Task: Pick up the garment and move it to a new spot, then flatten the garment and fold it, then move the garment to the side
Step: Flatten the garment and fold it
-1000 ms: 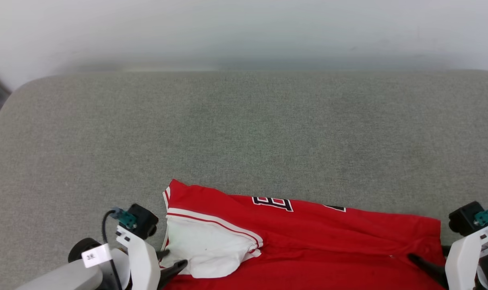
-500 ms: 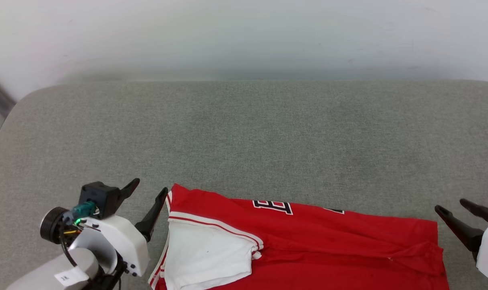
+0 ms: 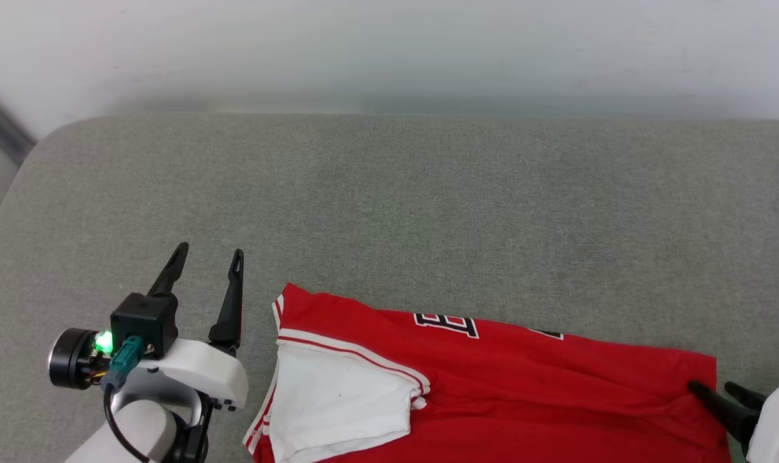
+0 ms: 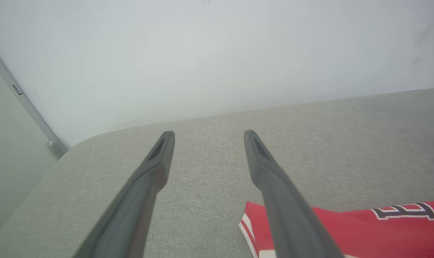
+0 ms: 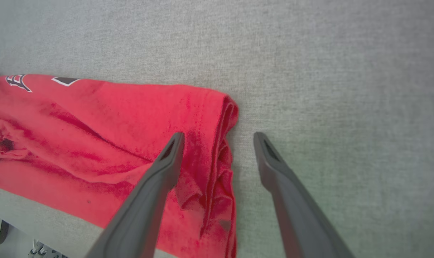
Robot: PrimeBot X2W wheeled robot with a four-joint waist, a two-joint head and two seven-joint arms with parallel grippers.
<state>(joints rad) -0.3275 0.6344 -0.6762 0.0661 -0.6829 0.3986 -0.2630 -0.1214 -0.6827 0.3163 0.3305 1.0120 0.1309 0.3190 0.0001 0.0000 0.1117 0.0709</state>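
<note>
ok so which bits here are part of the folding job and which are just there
Part of the job: the garment, red with a white sleeve; the left gripper, open, beside it; the right gripper, open, over its right edge.
Just there: the grey padded surface under the garment; the white wall behind.
</note>
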